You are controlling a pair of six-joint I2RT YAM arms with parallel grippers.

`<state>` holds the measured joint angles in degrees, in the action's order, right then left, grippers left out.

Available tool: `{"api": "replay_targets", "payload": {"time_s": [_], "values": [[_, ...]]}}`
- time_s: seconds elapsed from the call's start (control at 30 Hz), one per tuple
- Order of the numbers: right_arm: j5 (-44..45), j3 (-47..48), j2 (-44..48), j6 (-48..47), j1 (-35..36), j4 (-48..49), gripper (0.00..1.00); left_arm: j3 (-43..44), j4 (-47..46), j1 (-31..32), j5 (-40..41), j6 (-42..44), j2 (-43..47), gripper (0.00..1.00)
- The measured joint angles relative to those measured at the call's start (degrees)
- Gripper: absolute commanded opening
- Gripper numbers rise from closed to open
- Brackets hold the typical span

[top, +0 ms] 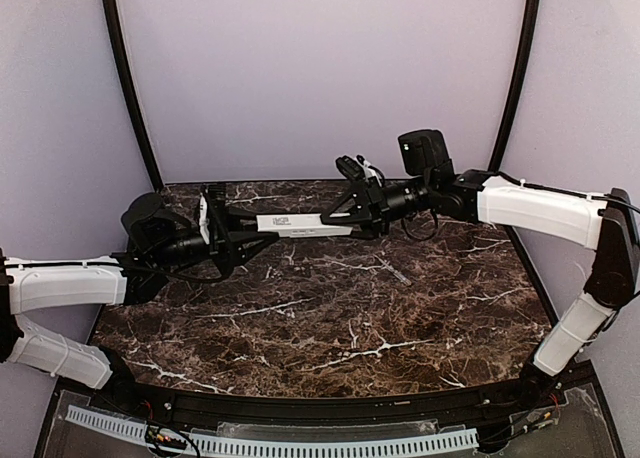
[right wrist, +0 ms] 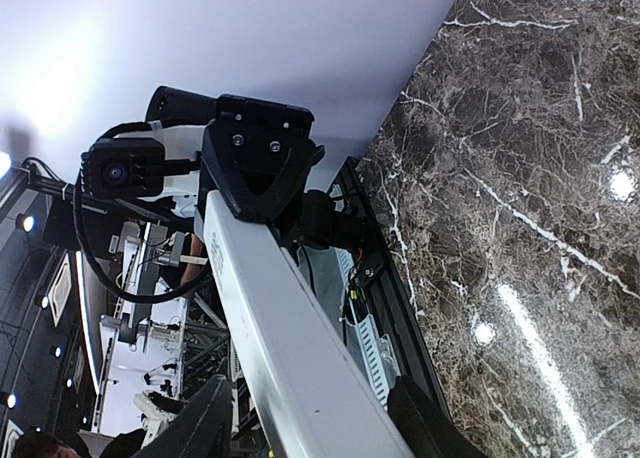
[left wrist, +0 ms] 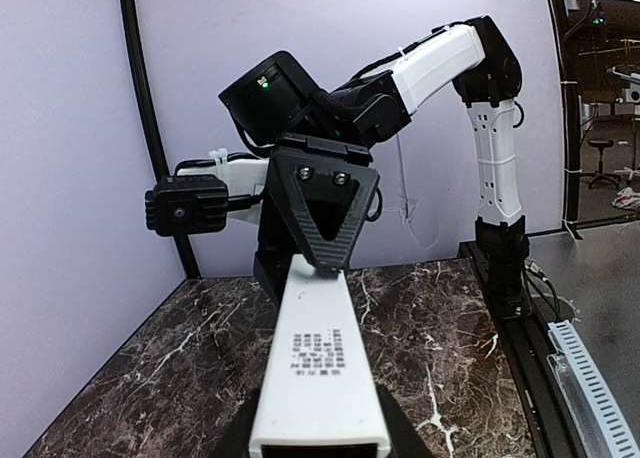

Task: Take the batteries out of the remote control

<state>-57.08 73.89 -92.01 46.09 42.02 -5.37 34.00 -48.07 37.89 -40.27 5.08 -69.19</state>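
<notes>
Aloft, the remote control (top: pixel 300 224) bridges left hand (top: pixel 258 234) and right hand (top: pixel 330 216).

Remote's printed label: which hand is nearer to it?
Left. The left hand grips the remote at the end next to the label. The right hand straddles the opposite end, with a blank stretch of remote between it and the label.

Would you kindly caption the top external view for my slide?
Left fingers hold the remote control above the table; right fingers flank its other end.

Lab test booth: lilac walls (top: pixel 320 68), marble-look table (top: pixel 330 318).
</notes>
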Motion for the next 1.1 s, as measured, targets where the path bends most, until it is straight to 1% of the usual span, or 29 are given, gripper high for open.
{"api": "replay_targets", "payload": {"time_s": [0.1, 0.5, 0.6, 0.7, 0.93, 1.0, 1.1], "values": [[-0.11, -0.28, 0.0, 0.5, 0.0, 0.61, 0.4, 0.0, -0.44, 0.0, -0.2, 0.0, 0.02, 0.0], [-3.15, -1.33, 0.33, 1.9, -0.28, 4.83, 0.28, -0.02, -1.11, 0.0, -1.77, 0.28, 0.55, 0.0], [-3.52, -1.99, 0.37, 2.49, -0.28, 6.16, 0.28, -0.02, -1.14, 0.0, -2.03, 0.26, 0.55, 0.0], [-3.78, -2.27, 0.42, 2.86, -0.28, 6.84, 0.34, -0.02, -1.22, 0.0, -2.21, 0.26, 0.55, 0.0], [-3.17, -2.62, 0.61, 2.95, 0.07, 6.99, 0.63, -0.04, -1.4, 0.0, -1.51, -0.46, 0.5, 0.0], [-3.06, -2.67, 0.63, 2.58, 0.13, 7.02, 0.65, -0.04, -1.4, 0.0, -1.27, -0.79, 0.5, 0.0], [-2.84, -2.67, 0.63, 2.32, 0.13, 6.64, 0.65, -0.04, -1.4, 0.0, -1.22, -1.03, 0.5, 0.0]]}}
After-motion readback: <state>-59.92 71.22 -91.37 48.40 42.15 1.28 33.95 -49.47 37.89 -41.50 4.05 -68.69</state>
